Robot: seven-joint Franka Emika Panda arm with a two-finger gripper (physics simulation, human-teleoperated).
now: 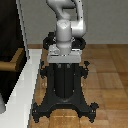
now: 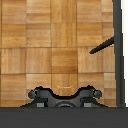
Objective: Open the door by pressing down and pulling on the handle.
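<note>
Gripper (image 1: 64, 54) over pedestal (image 1: 64, 85), well apart from door (image 1: 10, 30).
Handle (image 1: 11, 62) untouched; jaw spacing cannot be told.

Probably a simulated test room: parquet floor (image 1: 107, 75), plain grey wall (image 1: 107, 20).

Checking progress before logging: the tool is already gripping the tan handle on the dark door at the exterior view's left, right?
No. The tool hangs over the black pedestal, apart from the handle; the exterior view shows this. The handle does project from the dark door at that view's left.
</note>
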